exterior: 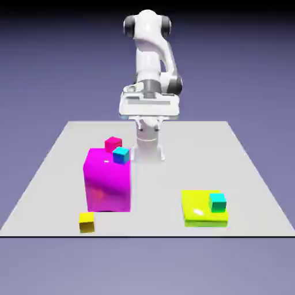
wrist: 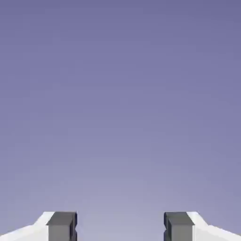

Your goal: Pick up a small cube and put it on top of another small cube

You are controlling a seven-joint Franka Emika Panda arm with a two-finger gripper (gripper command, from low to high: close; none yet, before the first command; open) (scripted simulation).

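nearest the front edge of the flat, matte grey table sits the small yellow cube, plain and sharp-edged, resting on the tabletop at the exterior view's left, just in front of the big magenta block and a little apart from it. across at the exterior view's right lies a wide, flat yellow-green slab with a glossy sheen on its top; the small teal-green cube stands on the slab's top, near its right rear corner. the two task cubes are well apart, with bare table between them.

the magenta block is tall, smooth and shiny, with a bright highlight on its top face. a bluer cyan small cube sits at the block's rear right corner, and a red-pink small cube shows behind it; the cyan one shows whole against the block's top, but i cannot tell whether the red-pink one rests on the block or behind it.

farthest back rises the white, rounded arm, its hand held high over the table's far edge. the gripper is small and partly lost against the arm's base there. in the hand view the gripper shows two squared dark grey fingertips at the bottom edge, cut off by the frame, standing wide apart with nothing between them, only plain blue-violet backdrop beyond.
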